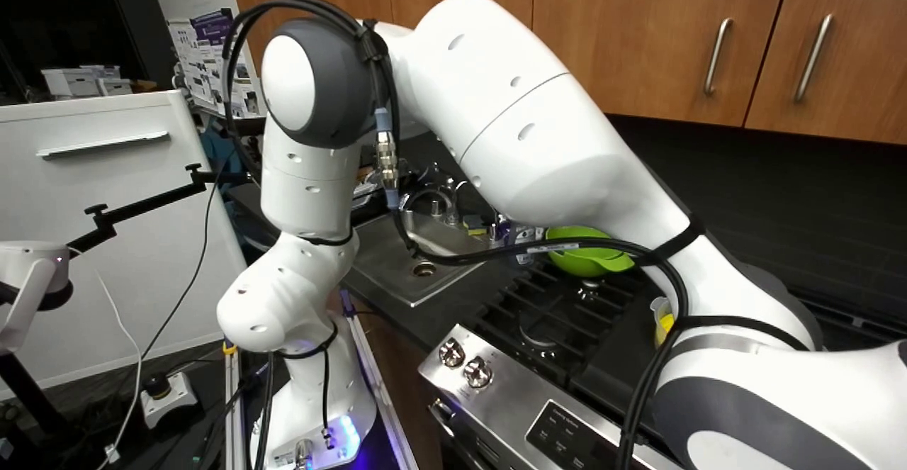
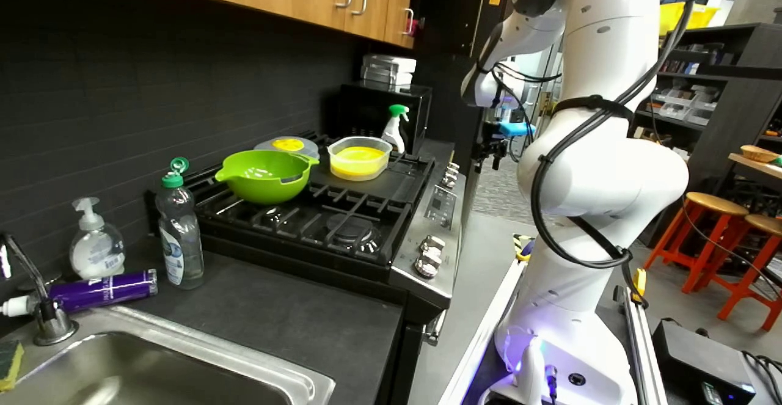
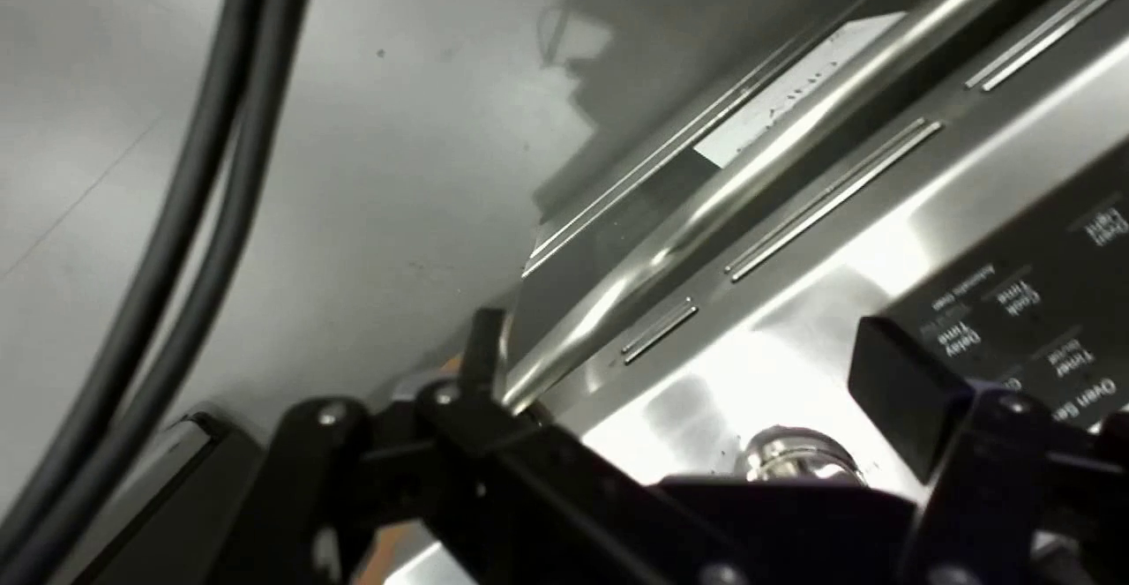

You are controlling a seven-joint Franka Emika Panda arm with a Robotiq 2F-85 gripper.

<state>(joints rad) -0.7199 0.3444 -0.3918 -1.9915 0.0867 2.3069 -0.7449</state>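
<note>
Wrist view: black two-fingered gripper [image 3: 692, 369], jaws wide apart, near the brushed stainless-steel stove front [image 3: 776, 364]; a round polished metal knob [image 3: 803, 454] shows through the gap. In an exterior view, a bright green plastic bowl [image 2: 266, 179] and a translucent oval tub [image 2: 359, 173], yellow inside, rest on the black stovetop [image 2: 397, 178].

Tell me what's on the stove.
On the stove sit a green bowl and a clear tub with something yellow inside. A partly yellow thing shows behind the bowl in an exterior view, its lower part covered.
</note>
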